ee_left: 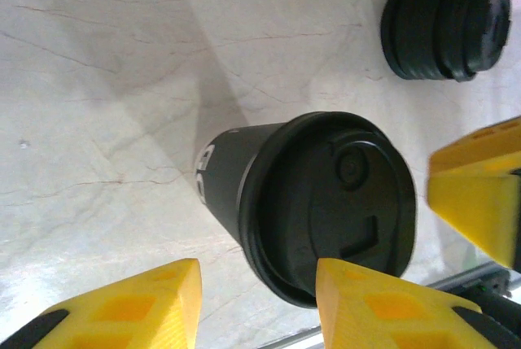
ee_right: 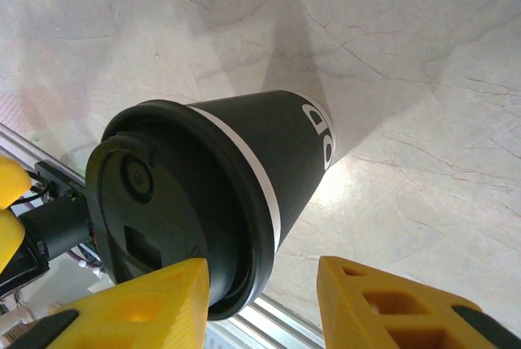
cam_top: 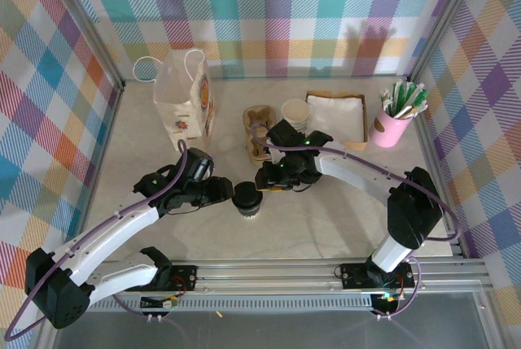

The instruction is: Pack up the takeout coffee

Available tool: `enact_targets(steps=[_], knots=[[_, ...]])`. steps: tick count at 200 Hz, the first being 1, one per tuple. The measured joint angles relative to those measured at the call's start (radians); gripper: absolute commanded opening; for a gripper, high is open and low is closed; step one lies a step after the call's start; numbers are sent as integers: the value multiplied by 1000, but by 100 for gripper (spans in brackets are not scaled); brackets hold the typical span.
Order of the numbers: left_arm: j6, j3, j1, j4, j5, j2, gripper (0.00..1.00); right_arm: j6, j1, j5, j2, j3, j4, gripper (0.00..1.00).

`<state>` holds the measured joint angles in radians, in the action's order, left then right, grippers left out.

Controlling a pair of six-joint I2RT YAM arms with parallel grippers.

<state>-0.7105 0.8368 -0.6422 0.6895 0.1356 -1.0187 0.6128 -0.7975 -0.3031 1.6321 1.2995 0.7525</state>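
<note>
a white paper bag (cam_top: pixel 186 98) with handles stands at the back left of the pale table (cam_top: pixel 326 219). in front of it the left gripper (cam_top: pixel 221 193) reaches in with its yellow fingers (ee_left: pixel 122 312) apart, bare table showing in the gap; the lid's rim sits just at one fingertip, not clamped. the takeout coffee (cam_top: pixel 247 200) stands upright near the middle front of the table, between the two grippers, its black lid on and white lettering on its dark side. the right gripper (cam_top: pixel 267 180) meets it from the other side, jaws also apart, the cup's rim against one finger (ee_right: pixel 138 308). a stack of black lids (ee_left: pixel 444 23) lies nearby. further back stand a cardboard cup carrier (cam_top: pixel 259 131), white-rimmed cups (cam_top: pixel 295 113), a tray of napkins (cam_top: pixel 335 115) and a pink cup of packets (cam_top: pixel 392 125).
</note>
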Motion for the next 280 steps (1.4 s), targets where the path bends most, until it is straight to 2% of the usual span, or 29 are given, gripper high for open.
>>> enact_targets(steps=[55,241,280], knots=[[-8,-19,0,0,-14,0,37,9,0,-5,-36,-53,-20,36],[-34,-96,3,-102,58,-42,37,19,0,-36,-13,-94,-80,35],[-35,-102,3,-106,58,-42,36,19,3,-50,-11,-98,-91,31]])
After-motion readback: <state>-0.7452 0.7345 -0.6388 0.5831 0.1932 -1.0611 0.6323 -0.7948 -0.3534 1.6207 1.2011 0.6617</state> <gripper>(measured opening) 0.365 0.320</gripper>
